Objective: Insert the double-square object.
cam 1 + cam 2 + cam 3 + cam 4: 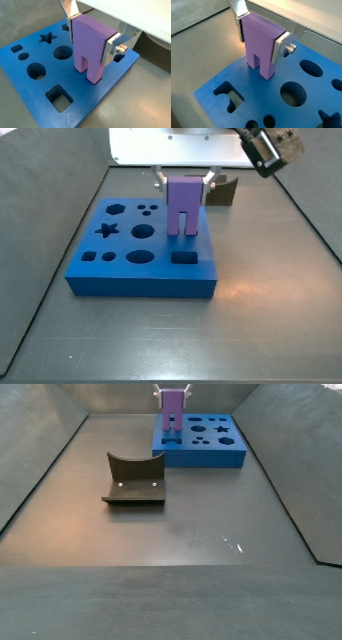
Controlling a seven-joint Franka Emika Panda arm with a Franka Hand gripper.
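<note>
The double-square object (90, 50) is a tall light-purple block with two square prongs pointing down. My gripper (90, 32) is shut on its upper half, a silver finger (112, 47) on each side. It shows the same way in the second wrist view, gripper (261, 35) on the object (261, 50). The prong tips sit at the top face of the large blue block (80, 102), near its edge. I cannot tell whether they have entered a hole. In both side views the gripper (185, 180) (171, 394) holds the object (185, 208) (171, 414) upright over the blue block (134, 278) (201, 452).
The blue block has a star hole (45, 37), round holes (62, 52) and a square hole (60, 97). A dark brown block with a curved cut-out (134, 479) lies on the floor apart from it, also seen behind the blue block (221, 193). Walls enclose the floor.
</note>
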